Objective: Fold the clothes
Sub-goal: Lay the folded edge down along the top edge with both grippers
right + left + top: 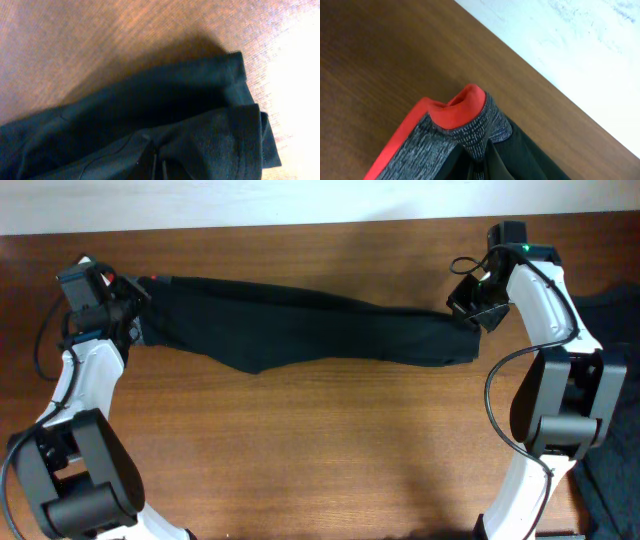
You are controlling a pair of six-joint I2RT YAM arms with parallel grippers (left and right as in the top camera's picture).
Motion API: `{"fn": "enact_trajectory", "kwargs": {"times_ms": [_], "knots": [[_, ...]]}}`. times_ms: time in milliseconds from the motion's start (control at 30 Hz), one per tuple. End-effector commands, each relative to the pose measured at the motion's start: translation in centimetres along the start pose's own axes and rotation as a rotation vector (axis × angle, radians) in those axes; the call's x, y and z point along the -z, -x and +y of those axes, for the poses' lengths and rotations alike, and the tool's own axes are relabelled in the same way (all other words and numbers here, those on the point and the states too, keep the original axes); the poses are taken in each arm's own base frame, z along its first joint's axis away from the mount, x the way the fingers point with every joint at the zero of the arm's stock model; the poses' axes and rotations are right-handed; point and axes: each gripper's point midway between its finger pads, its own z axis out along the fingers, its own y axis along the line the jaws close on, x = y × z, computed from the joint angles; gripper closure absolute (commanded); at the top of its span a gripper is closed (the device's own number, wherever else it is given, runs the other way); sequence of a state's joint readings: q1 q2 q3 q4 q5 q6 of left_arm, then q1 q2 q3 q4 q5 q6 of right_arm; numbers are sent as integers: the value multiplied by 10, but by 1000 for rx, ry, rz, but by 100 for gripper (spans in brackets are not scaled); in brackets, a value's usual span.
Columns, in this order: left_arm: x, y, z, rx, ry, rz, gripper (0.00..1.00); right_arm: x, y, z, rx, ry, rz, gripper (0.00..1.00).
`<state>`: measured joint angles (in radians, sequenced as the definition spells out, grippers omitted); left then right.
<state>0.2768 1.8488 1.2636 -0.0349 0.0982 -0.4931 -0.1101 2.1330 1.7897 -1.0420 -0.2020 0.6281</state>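
Red-edged grey waistband [470,132] bunches into the left end effector [128,308], which seems clamped on it, its fingers hidden. Right end effector [468,310] likewise appears closed on the hems of the long black thin-fabric trousers [300,335], stretched along the brown wooden counter [320,460]. Spreading looks done; next, carry one end over onto the other.
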Motion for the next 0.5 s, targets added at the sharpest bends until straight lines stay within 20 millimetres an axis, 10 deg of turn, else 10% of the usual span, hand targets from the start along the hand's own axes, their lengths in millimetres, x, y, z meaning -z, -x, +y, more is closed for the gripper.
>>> {"fn": "enact_trajectory", "kwargs": {"times_ms": [0, 133, 233, 300, 467], "knots": [[-11, 5, -1, -16, -5, -21, 100, -11, 7, -1, 1, -26, -20, 95], [-27, -5, -10, -32, -31, -27, 99, -24, 14, 0, 4, -22, -31, 88], [-38, -12, -20, -46, -58, -38, 97, -32, 20, 2, 7, -15, -45, 51], [-46, -17, -25, -55, -74, -44, 79, -39, 25, 5, 13, -4, -60, 30], [-51, -12, -52, -135, -175, -102, 48, -35, 39, 27, 162, 73, -118, 18]]}}
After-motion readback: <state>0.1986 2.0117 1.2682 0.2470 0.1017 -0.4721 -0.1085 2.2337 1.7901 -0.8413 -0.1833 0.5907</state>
